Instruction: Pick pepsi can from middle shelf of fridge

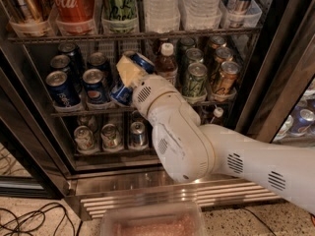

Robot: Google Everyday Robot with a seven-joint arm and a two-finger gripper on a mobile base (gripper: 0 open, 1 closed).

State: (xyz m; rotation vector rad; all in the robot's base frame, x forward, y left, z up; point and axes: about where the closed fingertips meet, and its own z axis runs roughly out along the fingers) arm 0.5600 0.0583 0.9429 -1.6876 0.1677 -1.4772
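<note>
Reach is deep into the open fridge (113, 183): the white arm (236, 161) comes in from the lower right and angles up so that the gripper (129, 73) sits at the front of the middle shelf (83, 113), roughly at its centre. Its cream-coloured finger (124, 69) lies across the body of the pepsi can (121, 93), and the jaws look closed on it. The can is tilted, its top leaning back and to the right and its base near the front rail, which suggests it is being tipped off the wire rather than standing on its own. That lean fits the tight space: the top shelf (147, 35) hangs low overhead, so a straight lift has little room. Other blue cans (96, 86) stand just to the left, close enough to be nudged on the way out, and a white-capped bottle (167, 63) stands just behind and to the right. Green cans (196, 80) and an orange can (225, 77) are further right, clear of the wrist. By my judgement the grasp is made and the pull outward over the rail is what remains; the base catching the rail is the main risk.
</note>
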